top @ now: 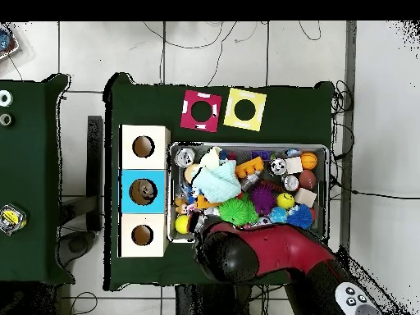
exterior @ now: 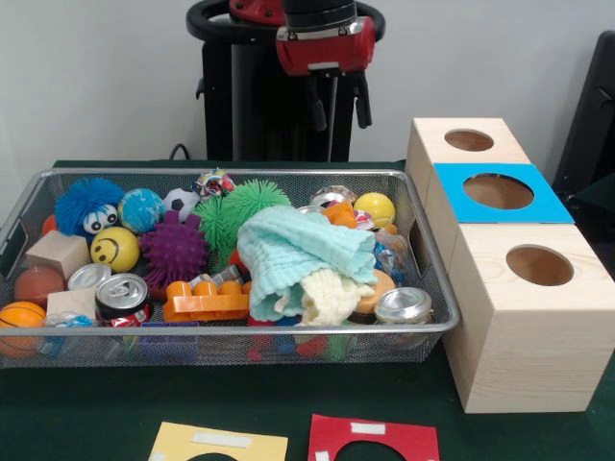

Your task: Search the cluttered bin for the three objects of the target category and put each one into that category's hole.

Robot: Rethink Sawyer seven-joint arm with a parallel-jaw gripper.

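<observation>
Bin point(exterior: 437, 327), a shallow silver wire-mesh basket, is set on the green table point(exterior: 86, 423) just beside three wooden boxes point(exterior: 524, 327), heaped with balls, cans and a mint cloth point(exterior: 303, 252). No lettering can be read on the can point(exterior: 122, 298). Behind the bin the gripper point(exterior: 338, 108) hangs with its fingers spread and nothing held.

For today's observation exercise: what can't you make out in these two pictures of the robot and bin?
- Front view: whatever lies under the mint cloth in the bin.
- Front view: the yellow card and red card are cut off by the bottom edge.
- Overhead view: the arm covers the tool and the bin's near rim.
</observation>
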